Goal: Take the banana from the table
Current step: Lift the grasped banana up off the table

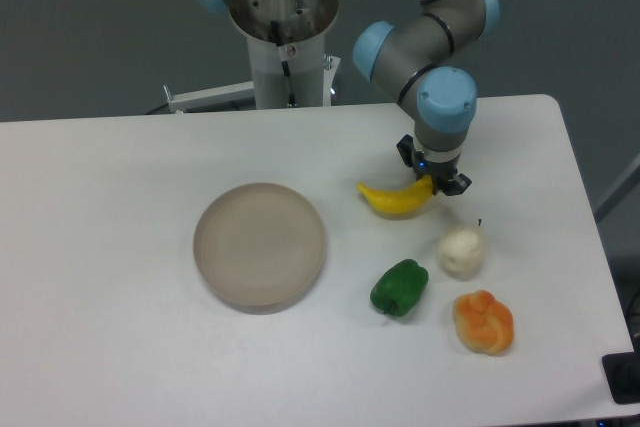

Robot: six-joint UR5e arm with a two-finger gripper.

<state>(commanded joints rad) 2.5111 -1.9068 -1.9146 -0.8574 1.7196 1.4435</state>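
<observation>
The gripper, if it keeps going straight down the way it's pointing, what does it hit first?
Most likely the banana: the gripper points down at its right end, already at or around it. Beneath is the table. Depth is unclear.

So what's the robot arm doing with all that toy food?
The arm's gripper is down at the right tip of the smooth yellow crescent banana, its jaws around that end. The banana lies on the white table, not lifted yet. The round grey plate and green pepper sit untouched.
</observation>
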